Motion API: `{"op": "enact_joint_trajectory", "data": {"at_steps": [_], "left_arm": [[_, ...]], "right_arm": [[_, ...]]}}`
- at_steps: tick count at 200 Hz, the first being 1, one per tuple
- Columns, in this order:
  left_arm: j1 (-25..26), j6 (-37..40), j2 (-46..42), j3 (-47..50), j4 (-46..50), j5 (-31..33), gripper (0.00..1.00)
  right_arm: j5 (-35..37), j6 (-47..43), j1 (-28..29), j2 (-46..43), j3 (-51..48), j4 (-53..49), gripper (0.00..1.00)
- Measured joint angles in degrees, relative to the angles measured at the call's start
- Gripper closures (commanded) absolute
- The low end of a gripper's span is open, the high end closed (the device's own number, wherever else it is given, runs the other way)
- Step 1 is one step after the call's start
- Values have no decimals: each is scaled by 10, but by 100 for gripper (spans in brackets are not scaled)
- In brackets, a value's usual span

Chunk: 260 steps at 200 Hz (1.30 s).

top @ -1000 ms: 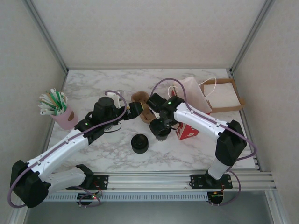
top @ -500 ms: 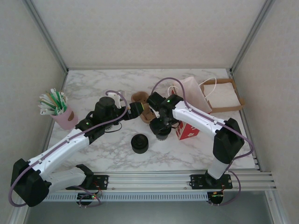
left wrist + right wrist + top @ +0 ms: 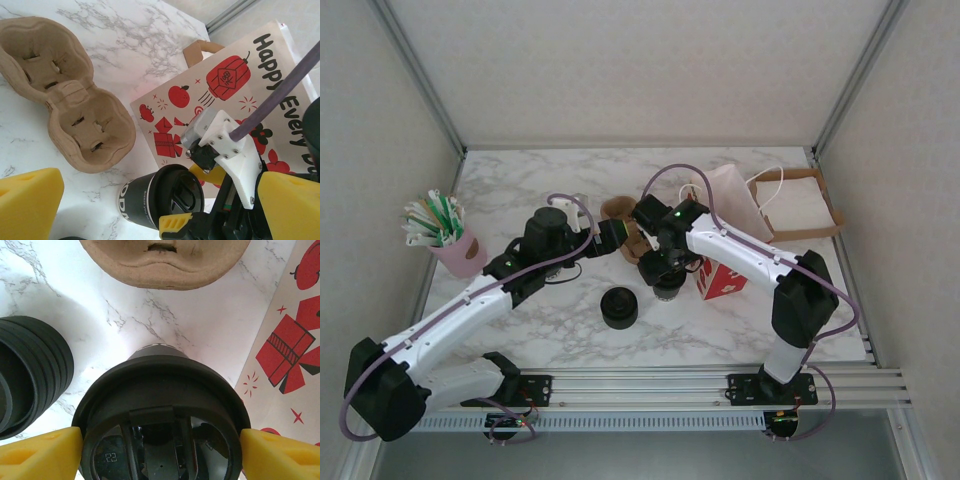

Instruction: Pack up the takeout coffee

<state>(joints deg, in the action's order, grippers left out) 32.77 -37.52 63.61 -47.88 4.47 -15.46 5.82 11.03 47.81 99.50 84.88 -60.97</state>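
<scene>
Saw a marbled bench (image 3: 520, 190) under everything. Found a paper bag (image 3: 235, 75) with red prints on its right part, and a brown two-well pulp carrier (image 3: 75, 95) just left of that. Noted a stack of black lids (image 3: 618, 307) nearer the arm bases. Spotted the takeout coffee (image 3: 142, 200), dark-sided under a black lid, between lid stack and bag, just off the carrier's near end. Found it grasped at the lid's two sides by the yellow fingers of the right pincer (image 3: 160, 447). Found the left pincer (image 3: 613, 236) released, spread wide, hovering beside the carrier.
</scene>
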Motion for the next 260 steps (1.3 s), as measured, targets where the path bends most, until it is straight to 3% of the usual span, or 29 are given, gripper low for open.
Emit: {"op": "enact_joint_trajectory", "data": {"at_steps": [90, 193, 260], "left_arm": [[0, 0, 7, 0, 0, -4, 0], [-4, 0, 7, 0, 0, -2, 0], [-4, 0, -8, 1, 0, -2, 0]], "right_arm": [[1, -4, 0, 2, 4, -2, 28], [1, -4, 0, 2, 3, -1, 22], [1, -3, 0, -8, -11, 0, 27]]}}
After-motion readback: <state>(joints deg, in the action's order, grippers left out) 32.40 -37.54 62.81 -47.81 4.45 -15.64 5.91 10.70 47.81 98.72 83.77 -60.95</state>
